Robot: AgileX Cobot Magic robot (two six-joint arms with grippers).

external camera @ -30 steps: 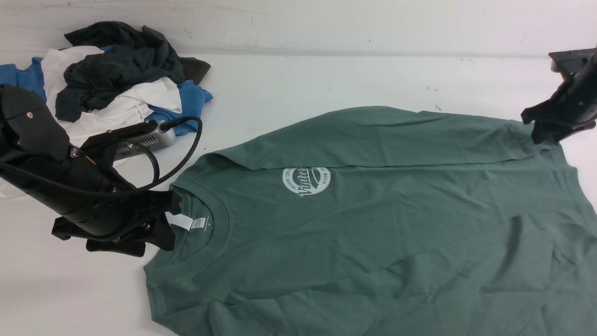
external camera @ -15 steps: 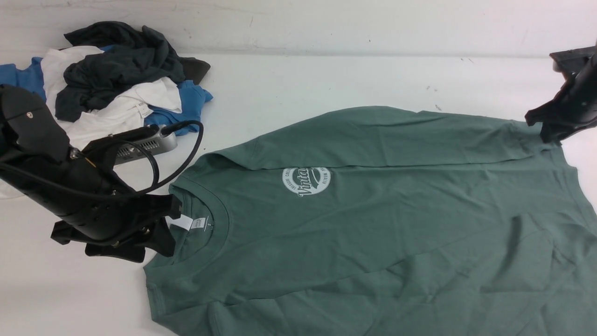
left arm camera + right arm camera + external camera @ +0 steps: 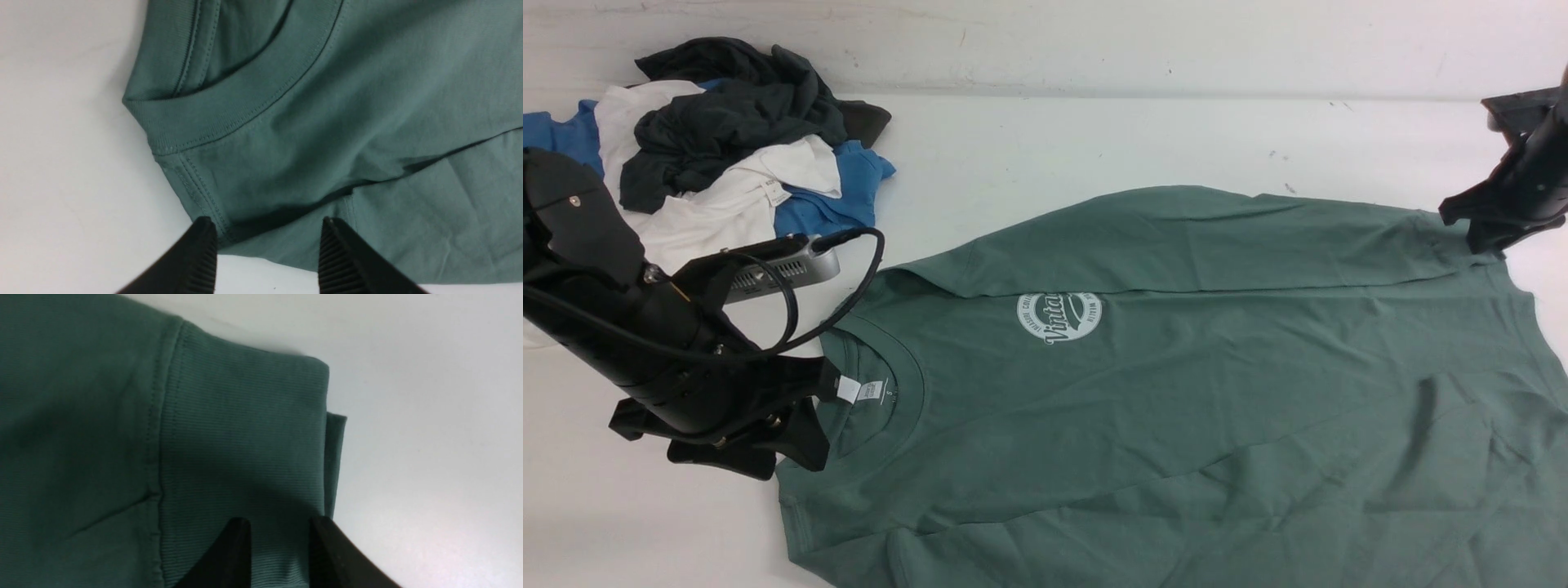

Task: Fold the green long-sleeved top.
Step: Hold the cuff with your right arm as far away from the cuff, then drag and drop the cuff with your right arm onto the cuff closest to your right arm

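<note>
Sleeve fold is in hand: left gripper (image 3: 265,222) held apart, right gripper's (image 3: 280,522) clamp on cuff (image 3: 245,437) cannot be told; firm grasping is required.

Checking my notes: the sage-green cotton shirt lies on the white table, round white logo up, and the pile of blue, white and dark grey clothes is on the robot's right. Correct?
No. The front view shows the pile of blue, white and dark grey clothes on the robot's left. The sage-green cotton shirt lies on the white table, logo up.
</note>
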